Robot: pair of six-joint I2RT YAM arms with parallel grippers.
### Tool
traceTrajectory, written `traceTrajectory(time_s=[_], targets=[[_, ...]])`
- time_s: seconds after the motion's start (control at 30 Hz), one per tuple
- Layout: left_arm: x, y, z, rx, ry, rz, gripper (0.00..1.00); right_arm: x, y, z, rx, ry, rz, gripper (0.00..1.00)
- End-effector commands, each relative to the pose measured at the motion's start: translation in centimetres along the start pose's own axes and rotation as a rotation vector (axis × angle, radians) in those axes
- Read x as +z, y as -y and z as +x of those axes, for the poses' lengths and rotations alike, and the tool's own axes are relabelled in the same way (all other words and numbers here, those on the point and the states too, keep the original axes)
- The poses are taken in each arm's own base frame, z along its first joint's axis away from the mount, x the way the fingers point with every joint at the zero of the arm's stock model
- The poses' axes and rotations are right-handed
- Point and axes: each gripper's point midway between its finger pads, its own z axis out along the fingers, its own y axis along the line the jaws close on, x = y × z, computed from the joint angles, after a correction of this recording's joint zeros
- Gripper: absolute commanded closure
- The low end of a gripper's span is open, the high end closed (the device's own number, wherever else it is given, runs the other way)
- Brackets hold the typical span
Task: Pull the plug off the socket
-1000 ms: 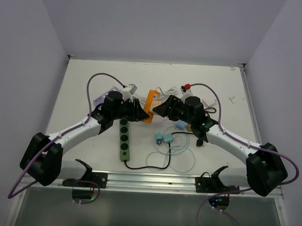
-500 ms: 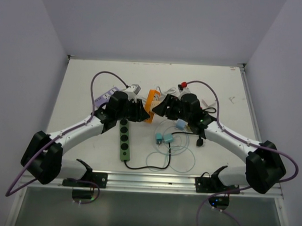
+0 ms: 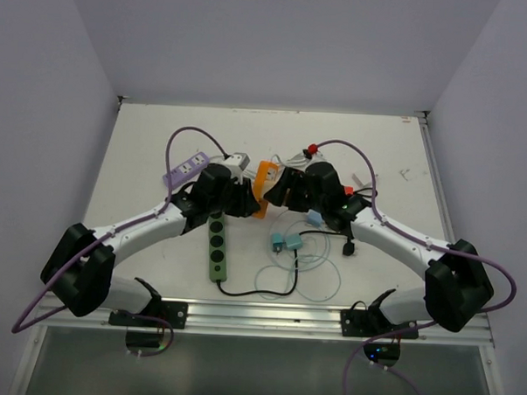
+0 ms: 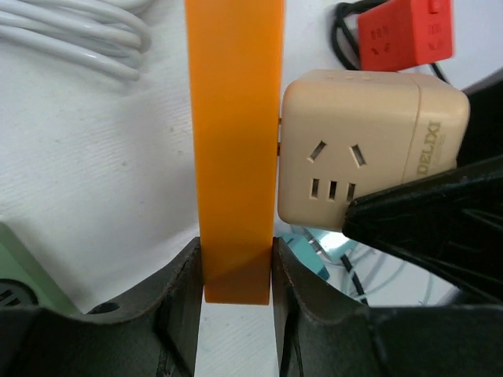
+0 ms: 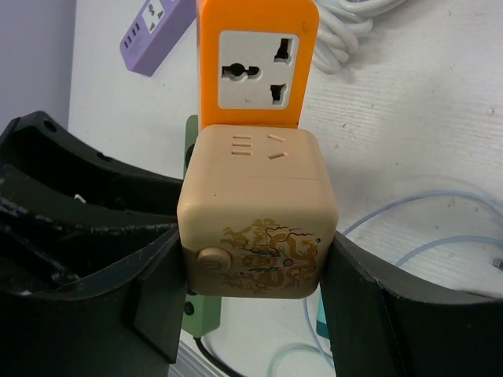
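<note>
The plug (image 5: 258, 228) (a beige cube) is sitting against the face of the orange socket (image 4: 234, 141), with its pins just showing in the thin gap. The right gripper (image 5: 258, 276) is clamping the plug from both sides. The left gripper (image 4: 236, 271) is squeezing the socket's lower end. A red cube (image 4: 405, 35) is lying near the socket on the plug's side, and a white cable (image 4: 78, 35) on the opposite side.

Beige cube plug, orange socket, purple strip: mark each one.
beige cube plug (image 5: 258, 212), right wrist view, decorated face.
orange socket (image 4: 234, 141), left wrist view, narrow side edge.
purple strip (image 5: 153, 27), right wrist view, socket face.
</note>
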Motion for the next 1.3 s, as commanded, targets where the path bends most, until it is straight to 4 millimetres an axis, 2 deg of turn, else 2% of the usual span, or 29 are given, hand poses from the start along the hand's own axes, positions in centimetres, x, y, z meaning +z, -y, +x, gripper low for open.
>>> traceTrajectory(time_s=[0.0, 0.03, 0.07, 0.1, 0.17, 0.2, 0.4, 0.53, 0.63, 0.73, 0.77, 0.87, 0.97, 1.0, 1.03, 1.1, 1.13, 1.17, 1.23, 1.27], targets=[[-0.8, -1.8, -1.1, -0.091, 0.062, 0.091, 1.00, -1.3, -0.3, -2.7, 0.005, 0.099, -0.068, 1.00], [-1.0, -2.4, -1.0, -0.128, 0.066, 0.117, 1.00, -1.6, -0.5, -2.8, 0.022, 0.106, -0.103, 1.00], [-1.1, -4.5, -0.8, -0.178, 0.070, 0.103, 1.00, -1.8, -0.9, -2.6, 0.046, 0.088, -0.149, 1.00], [-1.4, -4.1, -1.1, -0.185, 0.077, 0.161, 1.00, -1.7, -0.4, -2.8, 0.062, 0.100, -0.173, 1.00], [-1.5, -4.8, -1.4, -0.211, 0.083, 0.176, 1.00, -1.5, -0.2, -2.5, 0.062, 0.088, -0.187, 1.00], [-1.7, -4.2, -1.7, -0.210, 0.086, 0.216, 1.00, -1.4, -0.3, -2.5, 0.058, 0.085, -0.191, 1.00], [-1.7, -4.2, -2.3, -0.197, 0.093, 0.219, 1.00, -1.2, -0.3, -2.6, 0.054, 0.074, -0.180, 1.00], [-1.5, -4.1, -2.1, -0.195, 0.082, 0.227, 1.00, -1.3, 0.5, -3.1, 0.050, 0.092, -0.123, 1.00], [-1.0, -3.8, -1.4, -0.211, 0.050, 0.253, 1.00, -1.0, 2.7, -3.0, 0.059, 0.079, 0.008, 1.00], [-0.2, -3.3, -0.1, -0.218, 0.011, 0.262, 1.00, -0.4, 5.9, -3.3, 0.027, 0.069, 0.181, 1.00], [0.2, -3.3, 0.5, -0.220, -0.008, 0.258, 0.96, -0.4, 6.7, -3.6, 0.008, 0.073, 0.226, 1.00], [1.0, -3.1, 1.9, -0.225, -0.054, 0.255, 0.77, 0.1, 8.3, -4.3, -0.015, 0.068, 0.293, 1.00], [1.3, -3.7, 2.8, -0.233, -0.075, 0.227, 0.64, 0.4, 9.1, -4.9, -0.034, 0.070, 0.324, 1.00], [1.3, -3.9, 2.8, -0.222, -0.075, 0.217, 0.62, 0.5, 9.4, -5.1, -0.038, 0.069, 0.332, 1.00], [1.1, -4.2, 2.9, -0.218, -0.081, 0.192, 0.56, 0.7, 9.8, -5.4, -0.044, 0.062, 0.344, 1.00], [0.9, -4.5, 2.6, -0.186, -0.077, 0.170, 0.49, 0.9, 10.1, -5.5, -0.042, 0.054, 0.350, 1.00], [0.6, -4.5, 1.9, -0.169, -0.062, 0.160, 0.44, 1.0, 10.2, -5.6, -0.041, 0.051, 0.346, 1.00], [0.4, -5.0, 2.1, -0.169, -0.074, 0.124, 0.34, 1.3, 10.4, -5.8, -0.044, 0.051, 0.348, 1.00], [-0.2, -5.0, 1.2, -0.137, -0.051, 0.110, 0.26, 1.5, 10.4, -6.0, -0.050, 0.047, 0.347, 1.00], [-0.5, -5.5, 1.3, -0.135, -0.060, 0.075, 0.20, 1.8, 10.5, -6.1, -0.054, 0.041, 0.350, 1.00]])
